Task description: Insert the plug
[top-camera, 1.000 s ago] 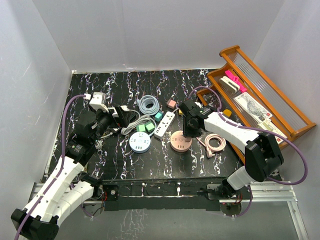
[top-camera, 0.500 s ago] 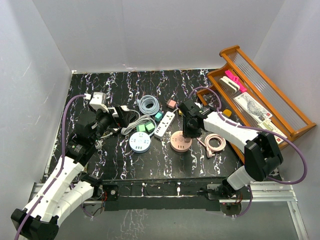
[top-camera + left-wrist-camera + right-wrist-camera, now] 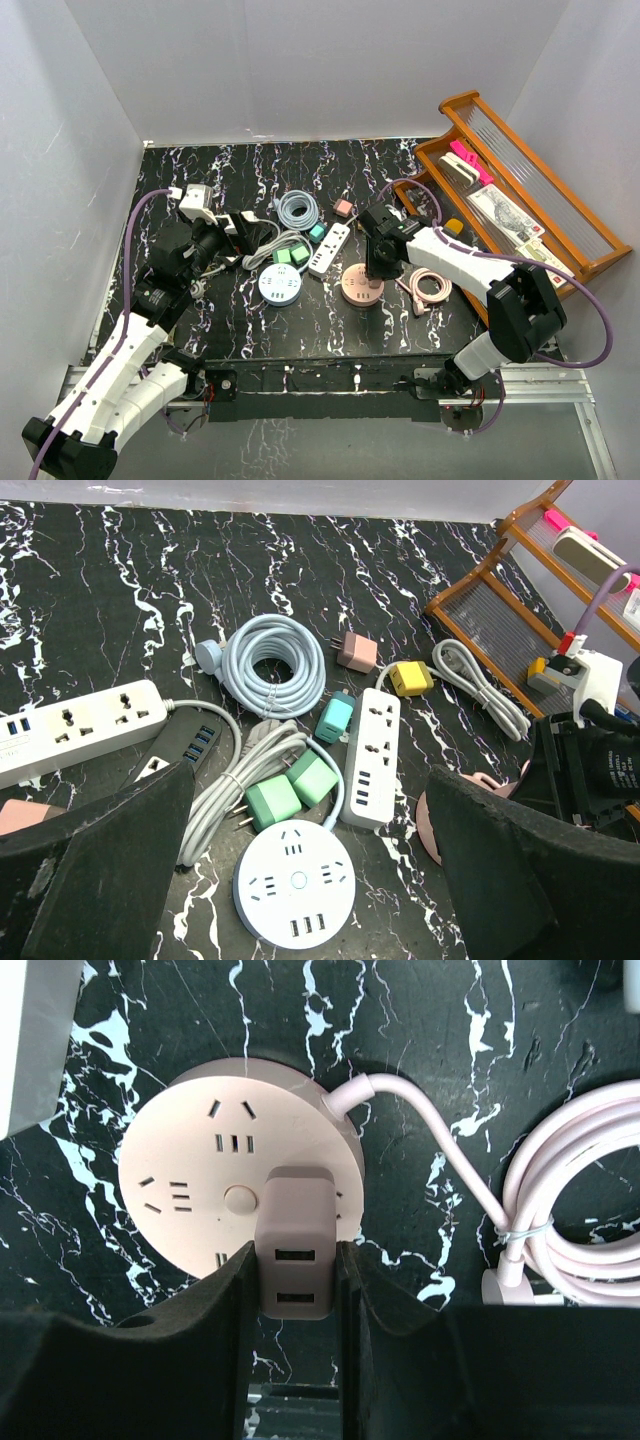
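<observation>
My right gripper (image 3: 293, 1265) is shut on a pale pink plug (image 3: 295, 1240), a block with two USB ports facing the camera. It holds the plug over the near right part of the round pink power strip (image 3: 195, 1185). The plug's prongs are hidden beneath its body, so I cannot tell whether they are in the slots. From above, the right gripper (image 3: 376, 262) stands directly over the pink power strip (image 3: 356, 291). My left gripper (image 3: 310, 780) hangs open and empty above the clutter at the left, also seen as the left gripper (image 3: 218, 247) from the top.
A round white power strip (image 3: 295, 883), two green plugs (image 3: 290, 790), a white bar strip (image 3: 367, 745) and a coiled grey cable (image 3: 272, 665) lie below the left gripper. The pink strip's coiled cord (image 3: 590, 1210) lies to its right. A wooden rack (image 3: 520, 200) stands at the right.
My right gripper has eased slightly lower and nearer with the pink plug, over the pink strip. The left arm has not moved.
</observation>
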Controlling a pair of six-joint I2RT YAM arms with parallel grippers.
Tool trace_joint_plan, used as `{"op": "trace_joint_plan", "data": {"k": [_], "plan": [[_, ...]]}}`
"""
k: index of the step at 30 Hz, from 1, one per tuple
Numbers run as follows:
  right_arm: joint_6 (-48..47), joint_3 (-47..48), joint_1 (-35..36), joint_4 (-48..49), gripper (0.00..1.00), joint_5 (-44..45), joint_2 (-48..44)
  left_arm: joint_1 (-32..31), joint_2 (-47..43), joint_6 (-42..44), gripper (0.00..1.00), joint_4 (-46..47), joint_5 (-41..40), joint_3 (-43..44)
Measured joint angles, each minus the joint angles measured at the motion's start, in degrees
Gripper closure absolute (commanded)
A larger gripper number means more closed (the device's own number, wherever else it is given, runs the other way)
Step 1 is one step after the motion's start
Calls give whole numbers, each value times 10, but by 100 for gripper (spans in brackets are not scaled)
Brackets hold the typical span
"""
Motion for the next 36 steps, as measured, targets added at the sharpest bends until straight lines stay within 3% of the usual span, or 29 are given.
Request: {"op": "trace_joint_plan", "data": {"k": [25,36], "plan": [[-4,-3,29,21,100,55,25,0,10,2,2,0,0,-4],[-4,-33,29,131,100,67,39,0,12,2,2,0,0,-4]]}}
